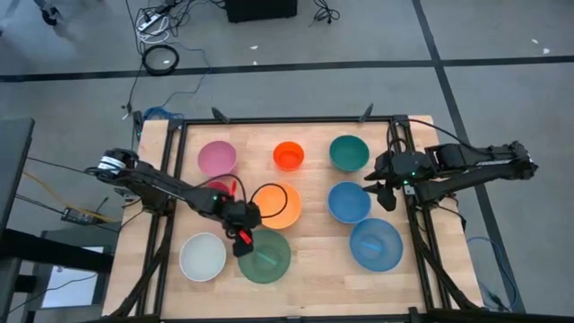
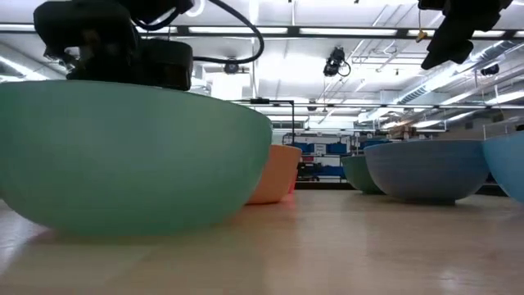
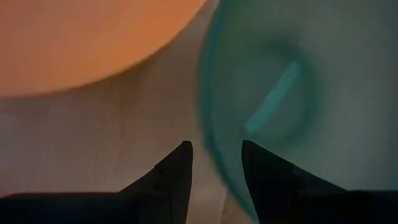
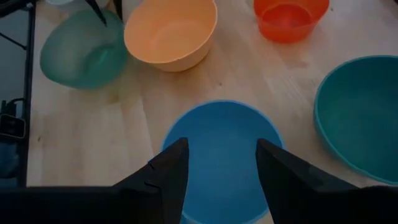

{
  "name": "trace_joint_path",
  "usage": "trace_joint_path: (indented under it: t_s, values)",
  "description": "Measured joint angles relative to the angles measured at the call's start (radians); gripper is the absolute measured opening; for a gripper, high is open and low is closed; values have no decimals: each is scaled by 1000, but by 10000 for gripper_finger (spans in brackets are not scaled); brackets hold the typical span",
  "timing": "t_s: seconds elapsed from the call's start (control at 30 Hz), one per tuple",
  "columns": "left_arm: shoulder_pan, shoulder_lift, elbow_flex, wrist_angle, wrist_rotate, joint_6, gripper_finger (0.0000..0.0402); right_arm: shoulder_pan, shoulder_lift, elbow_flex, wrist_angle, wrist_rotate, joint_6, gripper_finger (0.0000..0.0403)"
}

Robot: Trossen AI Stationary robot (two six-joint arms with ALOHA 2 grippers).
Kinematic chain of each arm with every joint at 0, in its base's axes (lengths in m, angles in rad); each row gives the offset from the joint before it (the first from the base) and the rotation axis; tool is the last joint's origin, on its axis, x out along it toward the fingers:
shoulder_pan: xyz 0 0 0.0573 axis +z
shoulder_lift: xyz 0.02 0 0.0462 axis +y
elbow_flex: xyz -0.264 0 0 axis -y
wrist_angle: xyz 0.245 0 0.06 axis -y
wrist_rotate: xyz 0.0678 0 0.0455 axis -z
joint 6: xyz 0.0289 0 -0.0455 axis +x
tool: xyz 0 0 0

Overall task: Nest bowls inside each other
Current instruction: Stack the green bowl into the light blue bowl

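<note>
Upright green bowl (image 2: 131, 156) under left gripper (image 1: 242, 235)

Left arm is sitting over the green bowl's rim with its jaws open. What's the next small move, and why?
Probably lower the left gripper straight down so its jaws straddle the green bowl's rim. The jaws stand open with the rim lined up between them, and nothing is held yet. The right gripper hovers open above a blue bowl, well clear of that move.

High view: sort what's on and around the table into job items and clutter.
Job: pink bowl, orange-red bowl, teal bowl, yellow-orange bowl, two blue bowls, white bowl, green bowl.

Clutter: floor cables.
</note>
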Motion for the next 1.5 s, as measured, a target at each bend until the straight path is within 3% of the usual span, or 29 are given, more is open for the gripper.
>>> trace_joint_path:
  t_s: [0.17,0.33,0.63,0.9,1.3,1.5]
  values:
    - [0,0,0,6,2,5,119,4,0,0,0,16,0,175]
    - [-1,0,0,-7,18,51,16,4,0,0,1,16,-1,175]
    - [-2,0,0,21,-5,77,7,4,0,0,0,18,-6,175]
    - [-3,-25,16,194,-41,155,7,4,0,0,0,32,-10,175]
    - [68,-43,247,217,-202,521,7,3,0,0,4,39,-20,175]
    - [125,0,392,239,-207,654,6,4,0,0,24,141,-56,175]
